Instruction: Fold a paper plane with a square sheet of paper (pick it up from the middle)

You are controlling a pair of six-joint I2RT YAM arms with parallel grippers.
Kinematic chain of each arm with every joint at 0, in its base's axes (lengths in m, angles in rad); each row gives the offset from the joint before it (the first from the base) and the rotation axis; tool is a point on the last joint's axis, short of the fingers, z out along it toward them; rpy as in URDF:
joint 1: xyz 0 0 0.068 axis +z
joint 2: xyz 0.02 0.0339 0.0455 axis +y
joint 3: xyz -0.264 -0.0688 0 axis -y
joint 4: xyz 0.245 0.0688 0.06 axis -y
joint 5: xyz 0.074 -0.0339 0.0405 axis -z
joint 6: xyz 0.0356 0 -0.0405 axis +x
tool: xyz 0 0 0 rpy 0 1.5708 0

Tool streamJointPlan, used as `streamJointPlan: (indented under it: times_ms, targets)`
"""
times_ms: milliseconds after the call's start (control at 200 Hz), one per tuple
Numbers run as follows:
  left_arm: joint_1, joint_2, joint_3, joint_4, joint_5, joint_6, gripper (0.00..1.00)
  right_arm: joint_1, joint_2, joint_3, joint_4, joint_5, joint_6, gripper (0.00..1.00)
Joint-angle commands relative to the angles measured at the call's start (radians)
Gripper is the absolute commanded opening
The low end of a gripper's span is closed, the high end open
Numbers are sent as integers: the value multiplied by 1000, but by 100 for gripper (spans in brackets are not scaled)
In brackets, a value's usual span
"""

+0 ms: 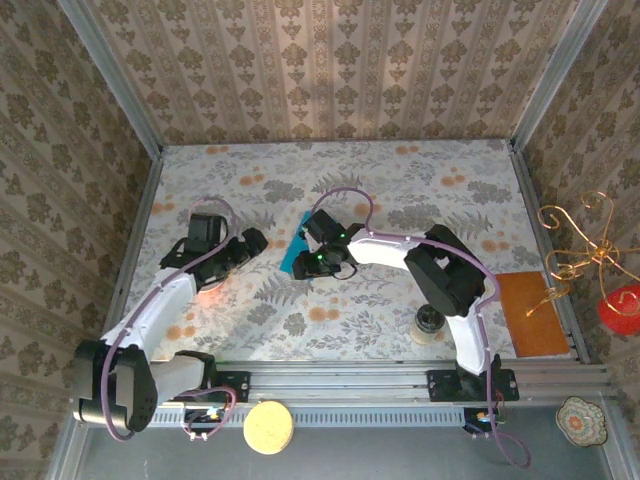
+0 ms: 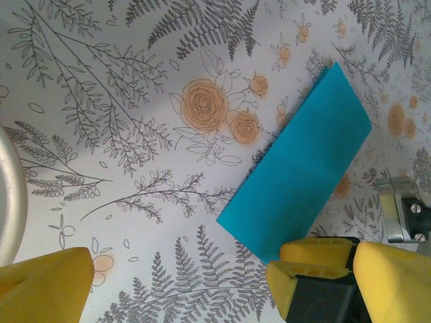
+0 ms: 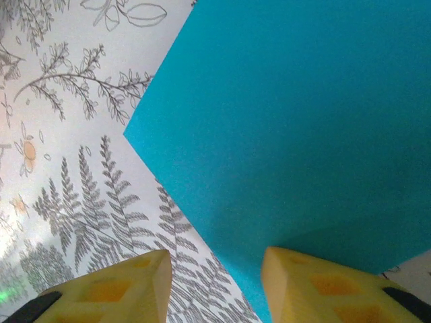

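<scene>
Plainly, the hazard is the grip: the square sheet of paper point(image 3: 303, 121) lies flat on the table point(image 1: 400, 180), and a thin sheet offers no raised edge. The right pincer point(image 3: 215, 269) stands part-spread and pinches nothing, one finger over the sheet's margin and the other over bare cloth. We judge that closing from there could crumple that margin or slide the sheet instead of lifting it, and it is not the middle the task asks for. The left pincer point(image 2: 178, 276) is spread wide and empty, just beside the sheet's near corner. With both arms this near, we reckon they could knock each other.

The sheet is matte teal-blue, smooth, with crisp corners. From the left wrist it reads as an oblong, perhaps folded in half; we cannot tell.
</scene>
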Motion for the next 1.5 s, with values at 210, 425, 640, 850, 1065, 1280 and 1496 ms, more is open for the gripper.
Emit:
streamJointPlan:
  times_ms: [210,425,640,850,1065,1280,1496]
  targets:
    - [-80,73,71,14,36,13,100,-77,-212,-319,-132,54,-237,45]
    - [-189,174,94,93,47,-35,100,-157,-383,-338,39,-58,-3,49]
    - [-300,290,102,183,71,-67,97,-232,-331,-376,140,-22,220,44]
    - [-343,370,110,223,102,-83,92,-250,-236,-328,138,-50,217,39]
    - [-354,428,111,271,152,-100,78,-260,-155,-284,113,-45,187,36]
    - [-356,463,102,271,164,-103,62,-284,-105,-262,52,-74,73,36]
    - [-355,509,116,288,186,-108,53,-298,-91,-244,11,-75,19,35]
